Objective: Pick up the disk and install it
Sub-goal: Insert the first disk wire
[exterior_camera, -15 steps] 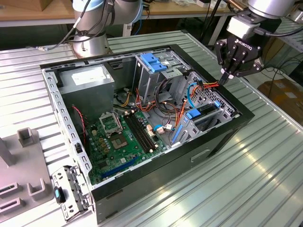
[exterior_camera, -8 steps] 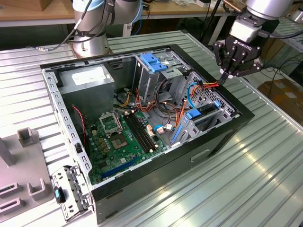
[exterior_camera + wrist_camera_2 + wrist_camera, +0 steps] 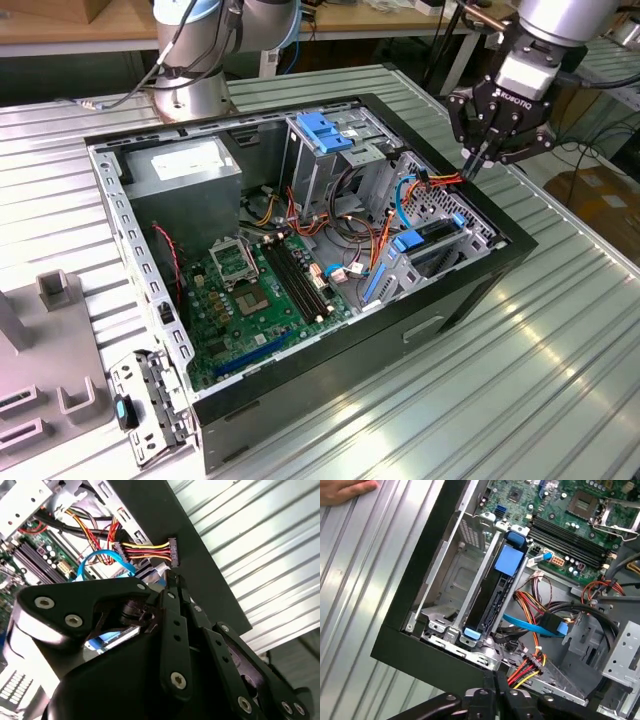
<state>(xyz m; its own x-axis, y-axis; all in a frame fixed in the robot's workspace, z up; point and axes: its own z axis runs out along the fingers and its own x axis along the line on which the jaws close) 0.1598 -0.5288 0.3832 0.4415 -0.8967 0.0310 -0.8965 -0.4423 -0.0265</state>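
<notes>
Your arm's black two-finger gripper (image 3: 470, 168) hangs over the far corner of the open black desktop computer case (image 3: 480, 290), at the exterior view's right, above the ribbed silver metal table (image 3: 560, 380). Its pincer is narrow: in both wrist views the fingertips (image 3: 172, 580) (image 3: 492, 677) sit drawn together, and you can see nothing between them.

Just beside the tips lies a black power connector on red, yellow and orange wires (image 3: 172, 552) (image 3: 532, 657), close to the case's edge. Whether the tips touch it cannot be told.

The disk (image 3: 492, 600), a flat drive with blue plastic side rails, stands on edge in the grey metal bay at that same corner of the case, apart from the gripper. A blue tab (image 3: 510, 560) sits at its inner end. In the exterior view it shows as a dark slab (image 3: 432, 240) in the bay, below the gripper.

A light blue flat data cable (image 3: 535, 622) loops between the bay and the connector. The green motherboard (image 3: 250, 290) covers the case floor, with a grey metal box bearing a white sticker (image 3: 185, 165) at the rear.

A person's hand (image 3: 345, 490) rests on the table, well apart from the case corner.
</notes>
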